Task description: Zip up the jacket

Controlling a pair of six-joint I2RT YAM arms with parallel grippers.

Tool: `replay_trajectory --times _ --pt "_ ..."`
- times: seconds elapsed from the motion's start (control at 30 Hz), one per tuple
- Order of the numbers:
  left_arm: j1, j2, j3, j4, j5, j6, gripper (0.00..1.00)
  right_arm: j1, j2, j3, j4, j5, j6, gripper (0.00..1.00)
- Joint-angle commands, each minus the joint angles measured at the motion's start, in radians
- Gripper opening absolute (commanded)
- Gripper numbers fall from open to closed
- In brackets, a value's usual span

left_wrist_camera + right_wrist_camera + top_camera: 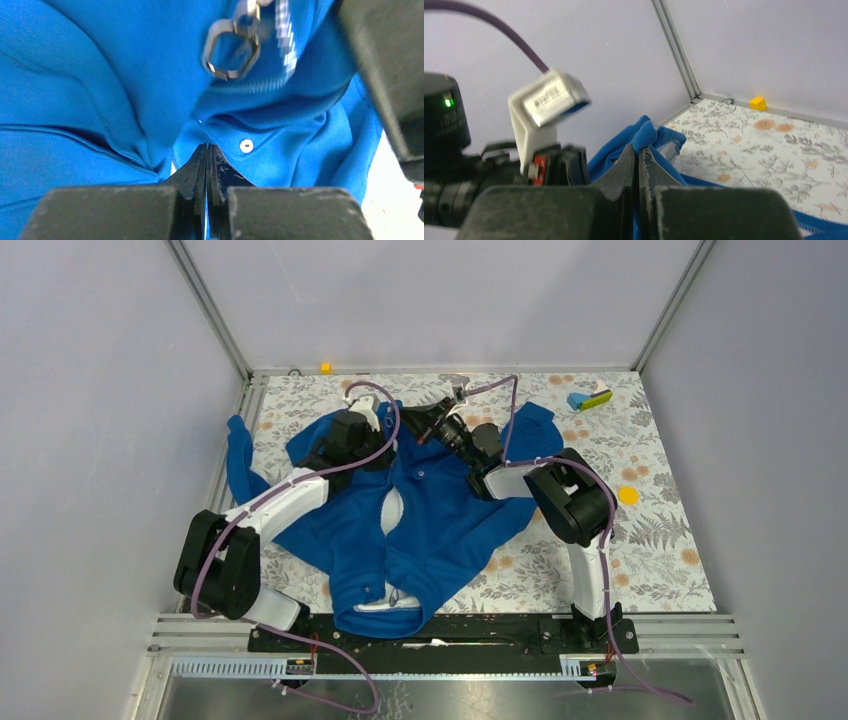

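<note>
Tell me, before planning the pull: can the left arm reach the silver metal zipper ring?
Probably yes: the silver metal zipper ring hangs beyond the left gripper, nothing between, though that gripper is shut and empty in front of the royal-blue fabric jacket.

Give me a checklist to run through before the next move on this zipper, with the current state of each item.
1. Grip of the left tool on the jacket: none, shut and empty.
2. Grip of the right tool on the jacket: ok, shut on a raised fold of fabric.
3. Location of the zipper pull: ok, the metal ring hangs above the left tool, not in its grip.
4. Front closed: not ok, a gap shows mid-jacket in the top view.
5. Clearance between the two tools: cannot tell, they sit close together at the far end of the jacket.
</note>
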Motion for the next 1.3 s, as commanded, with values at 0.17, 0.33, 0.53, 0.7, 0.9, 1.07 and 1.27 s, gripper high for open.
replay_trajectory --times 0.17,0.33,0.53,0.7,0.9,1.07,1.27 --pt "0.064 -0.176 -0.043 0.032 0.194 -0.037 0.26 0.0 -0.056 0.068 0.225 -0.114 -0.057 0.0" --pt "0.188 -0.344 -0.097 0.184 0.263 -0.097 0.71 -0.007 -0.059 0.056 0.226 -0.265 -0.112 0.0" --pt "0.321 -0.344 -0.046 0.207 0.44 -0.228 0.98 -0.006 -0.06 0.055 0.225 -0.327 -0.109 0.0" --pt "0.34 -0.248 0.083 0.124 0.647 -0.106 0.97 -0.012 -0.068 0.044 0.224 -0.411 -0.114 0.0" --pt "0.346 -0.063 0.293 -0.078 0.852 0.048 0.9 -0.022 -0.059 0.057 0.224 -0.469 -0.095 0.0" --pt "0.333 -0.006 0.344 -0.174 0.893 0.152 0.83 -0.028 -0.059 0.066 0.223 -0.484 -0.075 0.0" --pt "0.3 0.008 0.348 -0.321 0.846 0.315 0.74 -0.035 -0.049 0.091 0.223 -0.507 -0.039 0.0"
